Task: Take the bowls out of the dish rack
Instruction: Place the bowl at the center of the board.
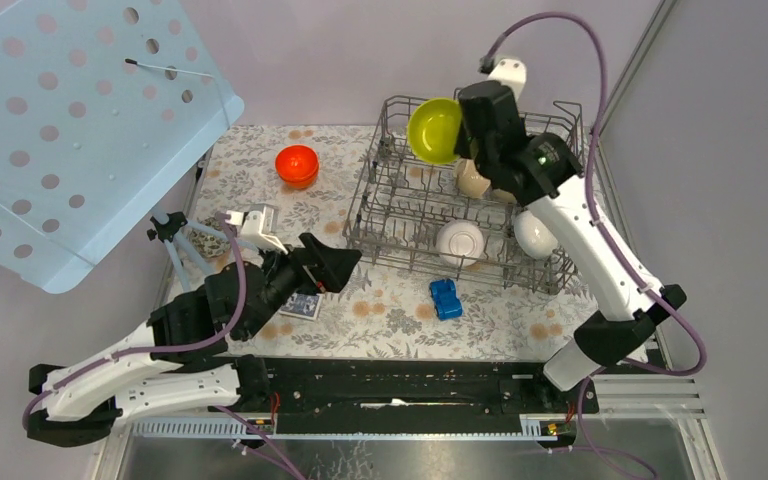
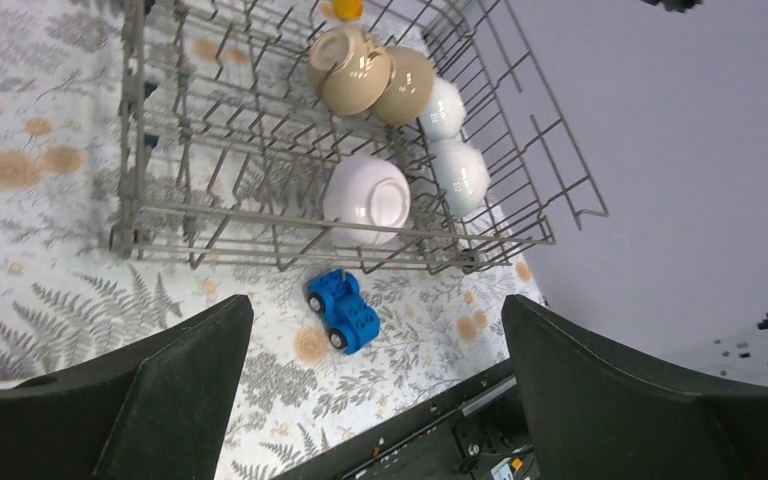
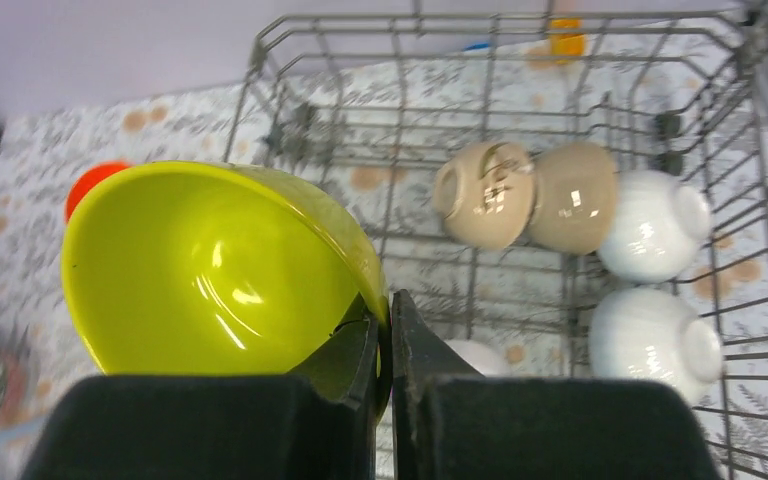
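In dish rack point(image 2: 240, 130), five bowls point(image 2: 365, 200) — right gripper point(image 3: 385, 312) clamps yellow-green bowl point(image 3: 210, 270), left gripper point(image 2: 377, 306) spread.

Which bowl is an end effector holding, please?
The yellow-green glossy round bowl, its rim pinched by the right end effector; the beige bowls and white bowls sit in the grey wire dish rack.

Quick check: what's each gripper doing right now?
Left gripper: open, holding nothing.
Right gripper: closed on the rim of the yellow-green bowl.
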`<state>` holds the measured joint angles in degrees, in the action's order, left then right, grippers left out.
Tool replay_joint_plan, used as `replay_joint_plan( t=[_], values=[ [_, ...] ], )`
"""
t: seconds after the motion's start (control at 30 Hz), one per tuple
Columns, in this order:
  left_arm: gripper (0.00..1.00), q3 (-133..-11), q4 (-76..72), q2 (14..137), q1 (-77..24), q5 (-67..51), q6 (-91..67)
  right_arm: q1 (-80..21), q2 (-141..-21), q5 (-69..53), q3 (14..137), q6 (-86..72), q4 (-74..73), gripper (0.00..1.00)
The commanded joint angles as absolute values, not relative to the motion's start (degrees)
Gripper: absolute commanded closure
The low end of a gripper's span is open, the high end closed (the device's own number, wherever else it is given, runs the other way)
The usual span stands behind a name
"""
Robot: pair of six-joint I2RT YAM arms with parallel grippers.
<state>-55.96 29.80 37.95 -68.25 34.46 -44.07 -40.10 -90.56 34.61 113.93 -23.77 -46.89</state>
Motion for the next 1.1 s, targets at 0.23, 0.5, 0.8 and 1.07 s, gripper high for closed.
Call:
replay_joint_plan(
  t=[0.23,0.5,0.8,1.07],
  values=[
    [0.01,-46.2,20.2,34.1,-68.4,36.5,-38.8,-3.9,-89.3,29.9,115.2,-32.7,-42.3,1.00],
    [0.01,-38.6,17.5,30.0,-68.4,36.4,-40.7,10.5,-91.9,26.0,110.8,-42.4,-38.4,1.00],
    [0.01,-34.8,17.5,33.0,-68.4,36.7,-44.3,15.6,-99.0,25.7,103.7,-41.3,-34.8,1.00],
    [0.01,-33.3,17.0,37.8,-68.4,37.4,-47.3,19.3,-103.1,23.6,96.4,-42.3,-28.5,1.00]
  ],
)
